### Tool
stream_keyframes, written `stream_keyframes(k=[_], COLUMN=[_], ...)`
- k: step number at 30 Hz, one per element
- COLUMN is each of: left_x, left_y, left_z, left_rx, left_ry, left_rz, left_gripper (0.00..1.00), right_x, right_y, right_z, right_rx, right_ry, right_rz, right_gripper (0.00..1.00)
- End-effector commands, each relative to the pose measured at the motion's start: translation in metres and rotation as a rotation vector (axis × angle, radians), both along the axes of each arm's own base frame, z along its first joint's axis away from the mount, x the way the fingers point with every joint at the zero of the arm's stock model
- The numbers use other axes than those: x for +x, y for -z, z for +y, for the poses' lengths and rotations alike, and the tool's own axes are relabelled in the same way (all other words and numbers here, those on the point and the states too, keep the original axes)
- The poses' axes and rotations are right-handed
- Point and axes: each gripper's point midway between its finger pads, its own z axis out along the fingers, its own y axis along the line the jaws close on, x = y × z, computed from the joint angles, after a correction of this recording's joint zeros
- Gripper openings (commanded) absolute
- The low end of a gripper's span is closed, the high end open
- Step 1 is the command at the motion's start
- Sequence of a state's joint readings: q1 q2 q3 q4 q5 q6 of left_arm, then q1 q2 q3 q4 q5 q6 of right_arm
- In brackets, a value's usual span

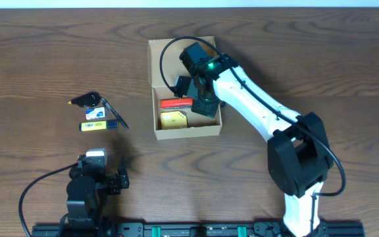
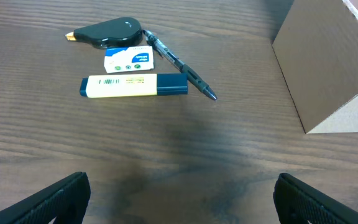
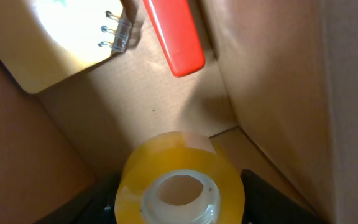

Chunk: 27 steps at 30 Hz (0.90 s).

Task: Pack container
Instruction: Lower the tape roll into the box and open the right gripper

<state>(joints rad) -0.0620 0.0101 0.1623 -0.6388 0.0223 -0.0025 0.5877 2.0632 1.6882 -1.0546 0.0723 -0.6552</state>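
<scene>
container (image 1: 189, 130): mid-counter (image 2: 166, 155), open, flap lid laid back on far side
already in: red bar-shaped item (image 3: 176, 37) and yellow pad (image 3: 61, 37), both flat on the box floor
going in: yellow tape roll (image 3: 179, 155), low inside the container near a corner, just beside the red item
right gripper (image 3: 179, 199): reaching down into the container, fingers straddling the roll; clamped on it or let go, cannot tell
left gripper (image 2: 179, 202): fingers spread wide, nothing between them, over bare counter, short of the loose items
left to pack: highlighter (image 2: 132, 85), eraser (image 2: 128, 60), pen (image 2: 179, 65), black dispenser (image 2: 110, 32), clustered on the counter to the left of the container, touching or nearly so
progress: judged near halfway, three of seven in or at the box
remaining: be clear of the roll (release it first if still held), move the four loose items in, then probably fold the lid down
</scene>
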Motion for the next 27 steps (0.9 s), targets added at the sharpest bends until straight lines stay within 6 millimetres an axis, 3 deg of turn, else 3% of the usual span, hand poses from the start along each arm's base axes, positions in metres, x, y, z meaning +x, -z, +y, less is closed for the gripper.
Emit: stream_keyframes(k=[1,5,14,22,27], left_x=[0.0,0.0,0.0,0.0,0.0], left_y=[0.002,0.002,0.002,0.002,0.002], left_z=[0.0,0.0,0.0,0.0,0.0], left_rx=[0.007,0.007,0.007,0.007,0.008], left_ry=[0.004,0.004,0.004,0.004,0.004], left_rz=[0.002,0.002,0.002,0.002,0.002], left_gripper=[0.95,0.95,0.95,0.95,0.95], right_x=[0.002,0.003,0.004,-0.006,-0.013], right_y=[0.001,0.001,-0.003,-0.058,-0.092], right_z=[-0.004,-0.003,0.004,0.026,0.028], right_rx=[-0.008,-0.003,0.011,0.145,0.235], right_ry=[-0.001,-0.001,0.01,-0.004,0.06], right_rz=[-0.002,-0.007,-0.024,-0.075,-0.106], right_gripper=[0.64,0.7,0.65,0.67,0.69])
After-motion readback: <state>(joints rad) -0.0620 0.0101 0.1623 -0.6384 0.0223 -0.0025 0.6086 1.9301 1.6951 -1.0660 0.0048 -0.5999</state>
